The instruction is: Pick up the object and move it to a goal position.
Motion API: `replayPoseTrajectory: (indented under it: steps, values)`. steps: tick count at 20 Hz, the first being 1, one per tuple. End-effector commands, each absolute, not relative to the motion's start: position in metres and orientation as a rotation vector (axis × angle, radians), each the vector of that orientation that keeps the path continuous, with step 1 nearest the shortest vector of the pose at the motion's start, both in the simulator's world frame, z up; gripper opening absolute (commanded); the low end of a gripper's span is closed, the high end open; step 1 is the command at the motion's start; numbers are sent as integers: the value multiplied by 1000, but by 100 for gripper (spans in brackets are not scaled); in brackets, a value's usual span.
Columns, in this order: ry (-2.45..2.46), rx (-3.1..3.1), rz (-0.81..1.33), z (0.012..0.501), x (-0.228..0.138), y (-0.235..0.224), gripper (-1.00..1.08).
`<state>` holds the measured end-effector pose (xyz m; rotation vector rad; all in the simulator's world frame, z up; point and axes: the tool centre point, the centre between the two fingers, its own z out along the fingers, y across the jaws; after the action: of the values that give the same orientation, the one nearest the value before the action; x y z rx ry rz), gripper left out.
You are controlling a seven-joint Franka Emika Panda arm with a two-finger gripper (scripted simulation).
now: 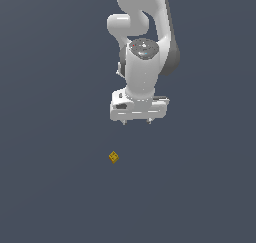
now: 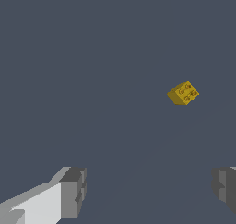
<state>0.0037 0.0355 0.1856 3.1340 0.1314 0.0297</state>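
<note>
Arm: we see one white arm (image 1: 145, 42) coming down from the top of the exterior view, its wrist pointing straight down at the surface.

Gripper: our gripper (image 1: 136, 121) hangs in the air with nothing in it. In the exterior view only two short finger tips show under its wide white body.

Jaws: we see them standing wide apart in the wrist view, one grey-padded finger (image 2: 73, 191) at one side and the other finger (image 2: 226, 187) at the opposite side, with bare surface between them.

Brick: the small yellow brick (image 1: 113, 157) lies on the surface, below the gripper and a little toward the exterior view's left. It is well apart from the fingers and nothing touches it. In the wrist view the brick (image 2: 183, 93) is turned at an angle to the fingers, studs up, and sits off the line between them, nearer the second finger's side.

Table: we see a plain dark blue-grey surface (image 1: 50, 197) filling both views. No edge or corner of it shows, so we cannot place the brick against one.

Surroundings: we see only the arm, the gripper and the brick on the surface.

Path: we see open space between the fingers and the brick.
</note>
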Motion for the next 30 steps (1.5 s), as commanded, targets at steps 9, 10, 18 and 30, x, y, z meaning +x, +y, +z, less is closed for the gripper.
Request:
replayPoseTrajectory:
  steps: [9, 10, 18, 30]
  values:
    - [212, 3127, 26, 179, 11, 28, 100]
    - [230, 3126, 26, 177, 13, 27, 100]
    - [434, 3101, 18, 158, 32, 11, 100]
    - [842, 3018, 5, 116, 64, -27, 100]
